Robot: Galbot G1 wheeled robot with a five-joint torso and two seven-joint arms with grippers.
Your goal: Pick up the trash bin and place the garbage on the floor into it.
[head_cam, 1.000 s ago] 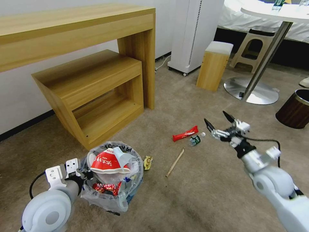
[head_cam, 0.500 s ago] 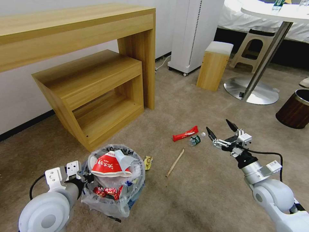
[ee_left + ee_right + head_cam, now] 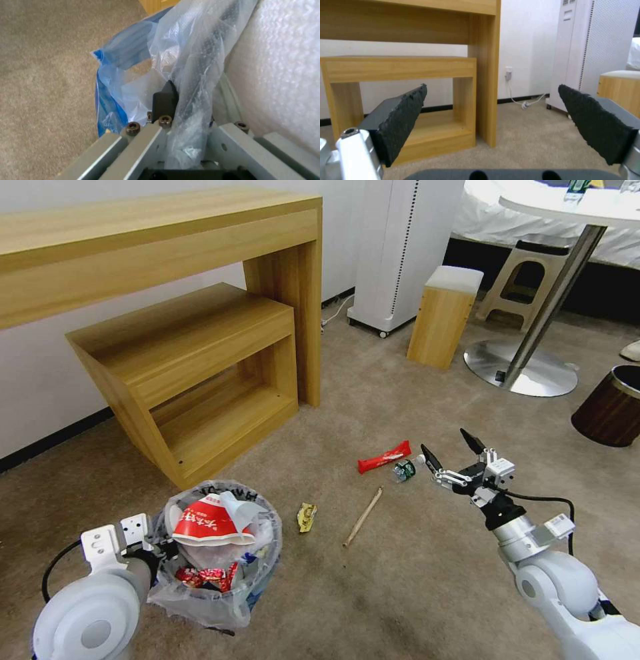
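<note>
The trash bin [image 3: 212, 573], lined with a crinkly clear plastic bag [image 3: 190, 62], is held at its left rim by my left gripper [image 3: 165, 549]. It is full of red-white packets and red wrappers. In the left wrist view the left gripper [image 3: 186, 97] is shut on the bagged rim, one black finger [image 3: 165, 100] outside it. On the floor [image 3: 413, 580] lie garbage pieces: a red wrapper [image 3: 383, 457], a small bottle [image 3: 403, 470], a wooden stick [image 3: 363, 517] and a yellow scrap [image 3: 307, 517]. My right gripper [image 3: 447, 447] hovers open just right of the bottle, its pads [image 3: 403, 117] wide apart.
A wooden desk [image 3: 160, 240] with a low shelf unit [image 3: 200, 373] stands at the back left. Behind are a white tower appliance [image 3: 400, 247], a wooden stool [image 3: 443, 317] and a round table's metal base [image 3: 520, 370]. A brown bin [image 3: 610, 407] stands far right.
The trash bin and my left gripper have shifted left and slightly toward me. My right arm has lowered, and its open gripper has come closer to the small bottle.
</note>
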